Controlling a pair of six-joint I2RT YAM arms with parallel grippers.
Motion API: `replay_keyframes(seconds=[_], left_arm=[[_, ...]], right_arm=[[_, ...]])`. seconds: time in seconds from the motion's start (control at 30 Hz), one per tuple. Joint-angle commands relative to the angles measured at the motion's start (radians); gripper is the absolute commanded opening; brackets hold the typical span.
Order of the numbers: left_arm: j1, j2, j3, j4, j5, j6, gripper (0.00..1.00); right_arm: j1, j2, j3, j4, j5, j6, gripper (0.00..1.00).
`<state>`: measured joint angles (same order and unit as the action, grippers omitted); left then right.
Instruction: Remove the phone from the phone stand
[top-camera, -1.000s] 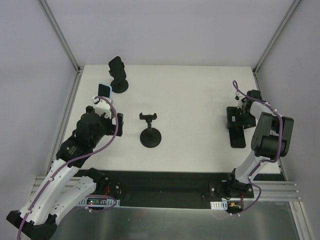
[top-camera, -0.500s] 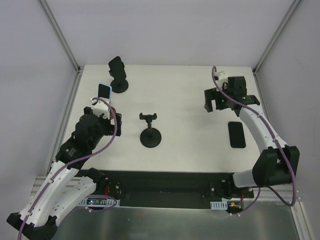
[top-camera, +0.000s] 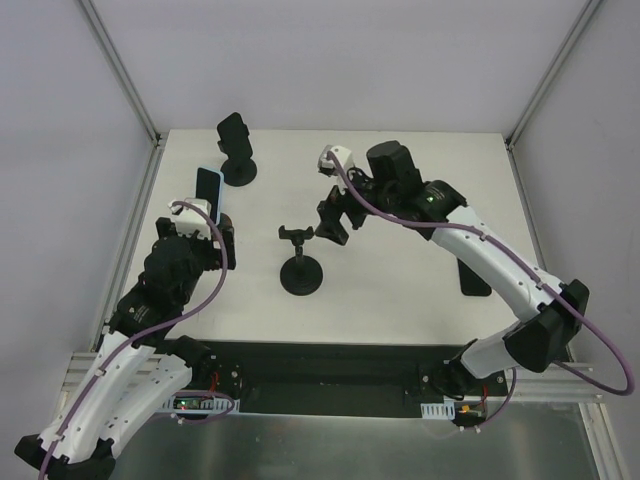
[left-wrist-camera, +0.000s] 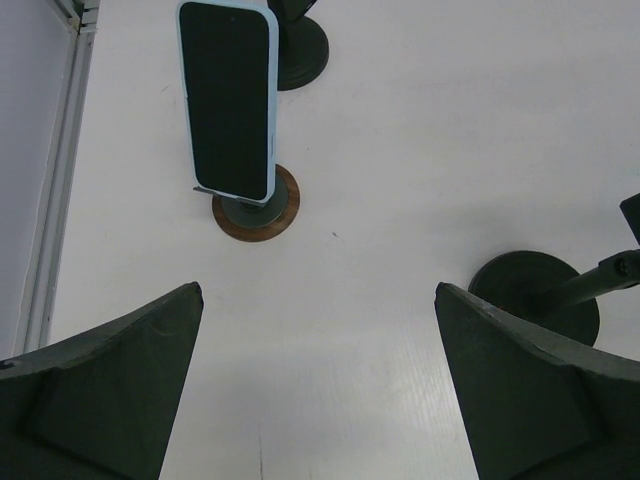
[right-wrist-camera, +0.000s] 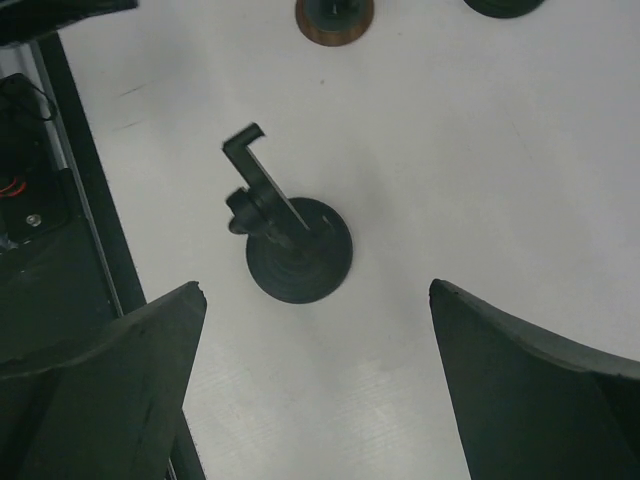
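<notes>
- The left gripper (left-wrist-camera: 318, 290) had its fingers released and spread wide, with nothing between them.
- The blue-cased phone (left-wrist-camera: 228, 100) was seated in the brown-rimmed stand (left-wrist-camera: 256, 205), near the left edge of the table (top-camera: 400, 310). Its dark screen faced the left wrist camera and its lower edge rested in the stand's cradle.
- The left gripper pointed toward the blue-cased phone from the near side. It was apart from both the phone and the stand, touching neither.
- The right gripper (right-wrist-camera: 318, 288) also had its fingers released and wide apart, grasping nothing.
- The right arm (top-camera: 480, 250) reached from the right side of the table toward the middle. This placed the right gripper above and just to the right of the centre stand (right-wrist-camera: 290, 240), without contact.
- The centre stand was black, with a round base and a short post. Its clamp cradle was tilted and carried no device.
- A black phone (top-camera: 232, 133) sat on a black round-based stand (top-camera: 238, 172) at the rear left of the table, behind the blue-cased phone.
- A second dark phone (top-camera: 474, 282) lay flat on the right side of the table, partly hidden beneath the right arm.
</notes>
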<state>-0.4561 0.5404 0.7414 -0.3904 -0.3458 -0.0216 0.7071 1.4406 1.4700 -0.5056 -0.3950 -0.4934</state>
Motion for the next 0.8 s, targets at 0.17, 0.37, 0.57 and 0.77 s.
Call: replay_keyframes(seconds=[0.17,0.37,0.57,0.77], left_arm=[[0.016,0.023,-0.016,0.050,-0.016,0.012,0.99],[0.023,0.027,-0.020,0.053,-0.015,0.012,0.99],[0.023,0.038,-0.019,0.056,-0.001,0.012,0.99],[0.028,0.039,-0.020,0.058,0.002,0.032,0.99]], right_arm=[[0.109,0.171,0.202,-0.096,-0.123,-0.094,0.96],[0.137,0.264,0.262,-0.103,-0.117,-0.111,0.96],[0.152,0.340,0.314,-0.122,-0.116,-0.120,0.99],[0.155,0.394,0.343,-0.148,-0.076,-0.134,0.85]])
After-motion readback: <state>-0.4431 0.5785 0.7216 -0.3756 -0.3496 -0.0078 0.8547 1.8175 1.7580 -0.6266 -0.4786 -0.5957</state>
